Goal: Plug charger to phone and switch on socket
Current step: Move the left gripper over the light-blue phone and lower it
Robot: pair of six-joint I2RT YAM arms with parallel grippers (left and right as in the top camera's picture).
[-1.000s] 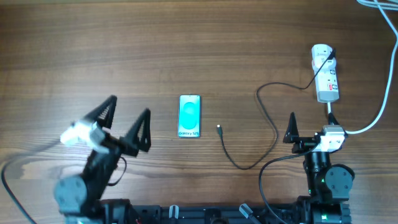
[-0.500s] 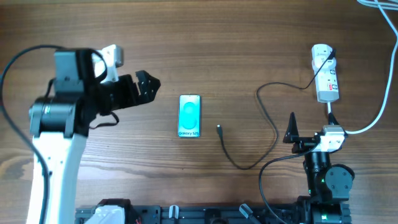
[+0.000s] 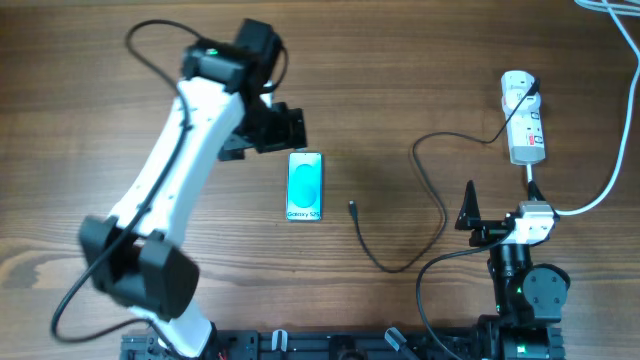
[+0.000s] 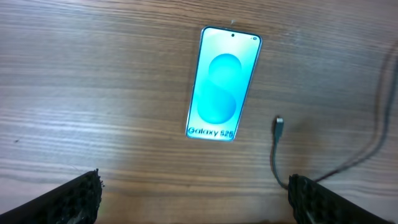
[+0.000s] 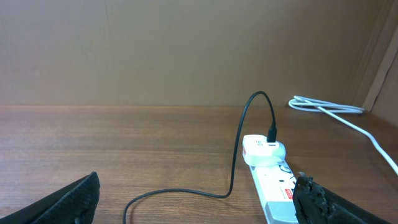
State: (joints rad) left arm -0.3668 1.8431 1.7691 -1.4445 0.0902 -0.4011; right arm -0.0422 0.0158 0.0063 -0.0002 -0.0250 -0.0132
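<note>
The phone (image 3: 305,186) lies flat mid-table with its cyan screen up and shows again in the left wrist view (image 4: 222,84). The charger's plug tip (image 3: 352,208) rests just right of it (image 4: 279,126), apart from the phone. Its thin black cable (image 3: 432,190) loops away to the white socket (image 3: 522,118) at the far right. My left gripper (image 3: 272,135) hovers just beyond the phone's far-left corner, open and empty (image 4: 196,198). My right gripper (image 3: 498,207) stays near the front, open (image 5: 196,200), with the socket (image 5: 273,180) ahead on its right.
A thick white cable (image 3: 600,195) trails from the socket along the table's right side and off the far right corner (image 5: 329,112). The left arm (image 3: 170,190) stretches diagonally over the table's left half. A plain brown wall stands behind the table.
The left arm has swung up from the front left and reached across, bringing its gripper beside the phone's far end. The right arm, phone and charger have not moved.
</note>
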